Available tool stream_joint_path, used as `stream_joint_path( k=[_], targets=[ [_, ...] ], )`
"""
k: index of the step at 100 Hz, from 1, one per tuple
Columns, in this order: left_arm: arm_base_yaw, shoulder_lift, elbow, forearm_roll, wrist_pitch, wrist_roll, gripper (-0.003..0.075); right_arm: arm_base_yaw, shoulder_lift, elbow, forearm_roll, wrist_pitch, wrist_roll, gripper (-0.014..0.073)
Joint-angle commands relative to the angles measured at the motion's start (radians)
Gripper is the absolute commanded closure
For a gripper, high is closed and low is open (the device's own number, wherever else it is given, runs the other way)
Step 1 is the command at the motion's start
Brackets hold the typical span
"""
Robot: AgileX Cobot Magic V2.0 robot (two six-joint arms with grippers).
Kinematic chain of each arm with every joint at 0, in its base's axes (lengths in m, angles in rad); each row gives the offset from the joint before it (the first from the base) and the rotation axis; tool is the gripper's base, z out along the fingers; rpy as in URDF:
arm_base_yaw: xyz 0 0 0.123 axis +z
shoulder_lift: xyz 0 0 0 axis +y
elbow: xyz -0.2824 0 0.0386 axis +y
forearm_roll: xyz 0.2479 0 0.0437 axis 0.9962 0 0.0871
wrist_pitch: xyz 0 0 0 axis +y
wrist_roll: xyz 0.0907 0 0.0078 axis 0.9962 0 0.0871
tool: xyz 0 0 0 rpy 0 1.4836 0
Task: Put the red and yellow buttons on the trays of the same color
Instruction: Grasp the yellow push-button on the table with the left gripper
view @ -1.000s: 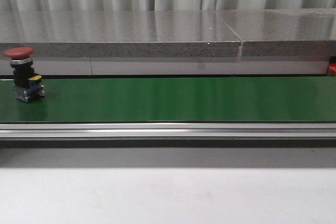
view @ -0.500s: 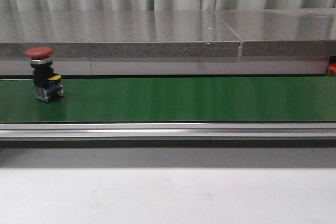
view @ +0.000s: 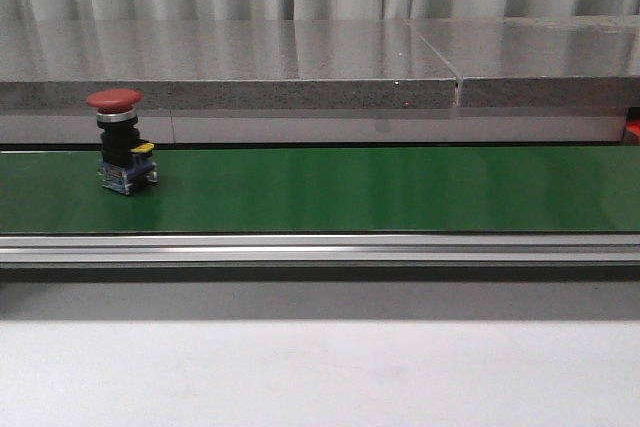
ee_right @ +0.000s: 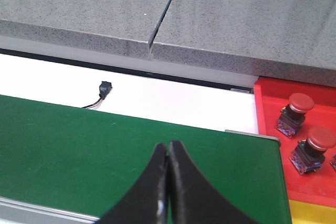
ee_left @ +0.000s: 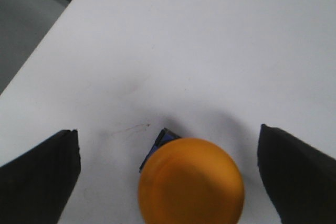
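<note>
One red button [view: 120, 142] stands upright on the green belt [view: 400, 187] at its left end, untouched. The right pincer [ee_right: 167, 182] hangs above the belt's right end with fingertips pressed together, holding nothing, near the red tray [ee_right: 270, 108] with at least three red buttons. It must spread before grasping. The left pincer [ee_left: 168, 177] gapes wide around a yellow button [ee_left: 191, 182] on the white tabletop [ee_left: 210, 40], not gripping it.

The green belt [view: 380, 187] lies bare from the upright red button [view: 122, 140] at its left to the far right end, bounded behind by the granite ledge [view: 300, 77].
</note>
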Motion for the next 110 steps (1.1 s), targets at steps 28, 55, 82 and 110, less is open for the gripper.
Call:
stream_joint_path(
  k=[28, 55, 82, 110],
  targets=[
    [0.003, -0.059, -0.052, -0.025, 0.006, 0.006, 0.0565, -0.001, -0.004, -0.026, 0.010, -0.059, -0.006, 0.0660],
    [-0.001, -0.141, -0.062, -0.025, 0.065, 0.016, 0.0739, -0.001, -0.004, -0.026, 0.010, -0.059, -0.006, 0.0660],
    [-0.044, -0.289, -0.058, -0.026, 0.145, 0.056, 0.0739, -0.001, -0.004, -0.026, 0.010, -0.059, -0.006, 0.0660],
    [-0.133, -0.418, -0.049, -0.026, 0.264, 0.107, 0.0739, -0.001, -0.004, -0.026, 0.010, -0.059, -0.006, 0.0660]
  ],
)
